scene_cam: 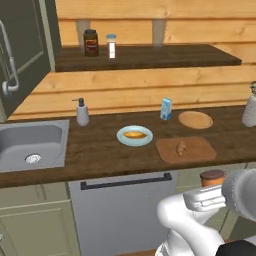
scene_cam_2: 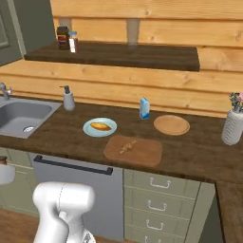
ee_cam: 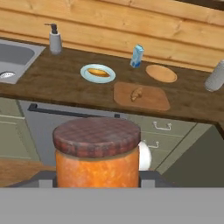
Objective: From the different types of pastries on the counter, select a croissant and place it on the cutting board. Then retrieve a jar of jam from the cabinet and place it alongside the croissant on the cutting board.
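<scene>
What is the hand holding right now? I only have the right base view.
Observer: The hand is shut on the jar of jam, close up in the hand view.
Operator: Is it over the counter?
Observer: No. In the left base view the jar shows against the drawer fronts, short of the counter.
Operator: Is the hand facing the board?
Observer: Yes. The hand view looks over the jar's lid at the cutting board, with the croissant lying on it.
</scene>
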Robot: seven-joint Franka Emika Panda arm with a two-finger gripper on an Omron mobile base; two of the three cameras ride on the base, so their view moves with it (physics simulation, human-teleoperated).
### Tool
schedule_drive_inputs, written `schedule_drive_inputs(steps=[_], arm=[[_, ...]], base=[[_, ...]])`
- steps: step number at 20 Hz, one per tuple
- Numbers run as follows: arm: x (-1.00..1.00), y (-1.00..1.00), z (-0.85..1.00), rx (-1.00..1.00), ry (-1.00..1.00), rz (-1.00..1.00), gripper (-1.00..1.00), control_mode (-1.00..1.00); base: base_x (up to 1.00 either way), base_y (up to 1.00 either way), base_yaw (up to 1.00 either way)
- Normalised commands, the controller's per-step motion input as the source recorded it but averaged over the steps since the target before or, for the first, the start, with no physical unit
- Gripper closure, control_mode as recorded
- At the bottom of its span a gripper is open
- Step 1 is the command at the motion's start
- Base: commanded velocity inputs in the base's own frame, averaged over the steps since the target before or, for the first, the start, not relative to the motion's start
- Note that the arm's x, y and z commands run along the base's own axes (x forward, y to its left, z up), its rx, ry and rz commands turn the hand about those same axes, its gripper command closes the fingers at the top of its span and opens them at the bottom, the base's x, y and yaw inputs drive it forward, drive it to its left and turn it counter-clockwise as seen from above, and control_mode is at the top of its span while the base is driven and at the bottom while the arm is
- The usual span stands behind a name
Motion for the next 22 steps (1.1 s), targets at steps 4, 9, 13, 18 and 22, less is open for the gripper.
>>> schedule_drive_inputs(steps=[4,9,13,18,22], arm=[[0.0,0.0,0.0,0.0,0.0,0.0,1.0,1.0],[0.0,0.0,0.0,0.0,0.0,0.0,1.0,1.0],[0.0,0.0,0.0,0.0,0.0,0.0,1.0,1.0],[0.0,0.0,0.0,0.0,0.0,0.0,1.0,1.0],[0.0,0.0,0.0,0.0,0.0,0.0,1.0,1.0]], base=[[0.19,-0.08,0.0],[0.9,-0.4,0.01],[0.57,-0.87,0.12],[0.02,-0.3,0.0],[0.0,0.0,0.0]])
